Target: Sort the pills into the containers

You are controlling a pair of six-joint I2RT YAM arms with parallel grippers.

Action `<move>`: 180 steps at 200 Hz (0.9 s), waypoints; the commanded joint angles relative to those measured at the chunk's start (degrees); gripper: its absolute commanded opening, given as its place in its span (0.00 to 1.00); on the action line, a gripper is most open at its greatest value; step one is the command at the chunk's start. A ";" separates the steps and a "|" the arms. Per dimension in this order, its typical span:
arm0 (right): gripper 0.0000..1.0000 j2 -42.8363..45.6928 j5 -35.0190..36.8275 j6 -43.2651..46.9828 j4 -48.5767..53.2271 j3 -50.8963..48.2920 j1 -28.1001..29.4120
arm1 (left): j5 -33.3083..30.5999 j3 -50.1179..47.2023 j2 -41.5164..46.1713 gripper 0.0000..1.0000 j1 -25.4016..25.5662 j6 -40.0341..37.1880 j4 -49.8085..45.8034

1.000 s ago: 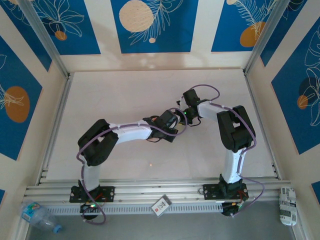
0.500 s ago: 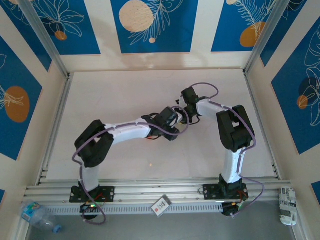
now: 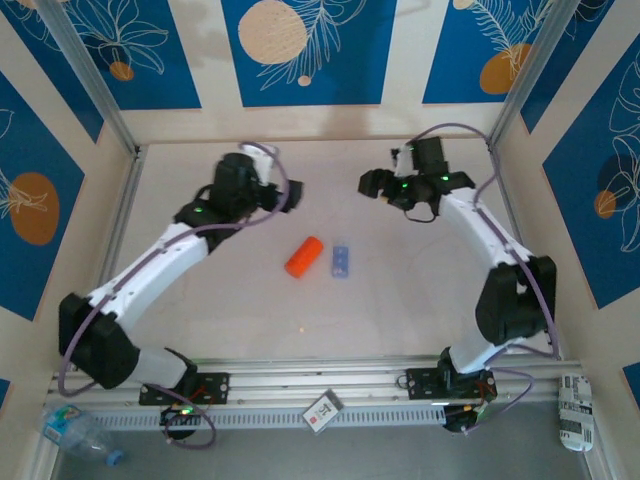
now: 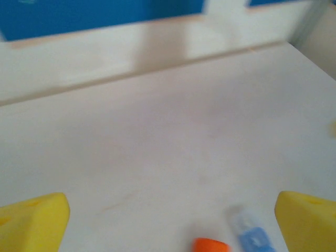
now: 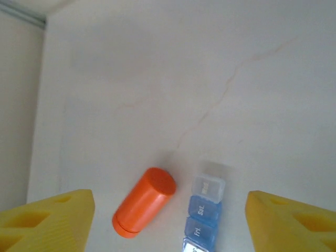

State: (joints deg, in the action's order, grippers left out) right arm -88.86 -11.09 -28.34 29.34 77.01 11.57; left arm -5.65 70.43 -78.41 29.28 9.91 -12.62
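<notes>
The containers (image 3: 341, 262), a short pale-blue strip of joined lidded compartments, lie mid-table beside an orange bottle (image 3: 303, 256) on its side. One pill (image 3: 300, 328), a tiny orange speck, sits nearer the front. My left gripper (image 3: 285, 195) hovers behind and left of the bottle; my right gripper (image 3: 372, 183) hovers behind and right of the strip. In the left wrist view the gripper (image 4: 172, 205) is open above bare table, with the bottle (image 4: 210, 245) and containers (image 4: 252, 233) at the bottom edge. In the right wrist view the open gripper (image 5: 170, 205) looks down on bottle (image 5: 144, 209) and containers (image 5: 203, 212).
Walls with blue panels close in the table on three sides. An aluminium rail (image 3: 320, 378) runs along the near edge. Beyond it lie a plastic water bottle (image 3: 75, 430), a small card (image 3: 322, 410) and a crumpled packet (image 3: 575, 410).
Both arms have left the middle, where their grippers met shut, and swung up and apart toward the back. Both grippers have opened. The orange bottle and containers now lie uncovered.
</notes>
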 commanded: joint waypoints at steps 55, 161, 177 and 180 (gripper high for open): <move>0.88 7.07 5.45 5.38 4.49 -1.59 -1.77 | -1.23 -14.71 9.16 1.00 -15.45 0.71 9.45; 0.99 -1.97 15.22 19.13 6.33 0.46 17.55 | 2.09 -24.09 12.84 1.00 -25.97 1.33 12.28; 0.99 -6.57 12.86 21.45 10.46 4.38 21.15 | 3.88 -23.61 13.01 1.00 -26.13 1.35 10.60; 0.99 -7.19 13.12 21.93 11.08 4.94 21.97 | 4.04 -23.55 13.06 1.00 -26.12 1.28 10.29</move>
State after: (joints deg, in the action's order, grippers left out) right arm -91.42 2.44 -12.99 33.21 76.73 29.21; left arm -5.78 45.74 -65.71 3.81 9.93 0.69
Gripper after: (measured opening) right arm 0.991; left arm 0.999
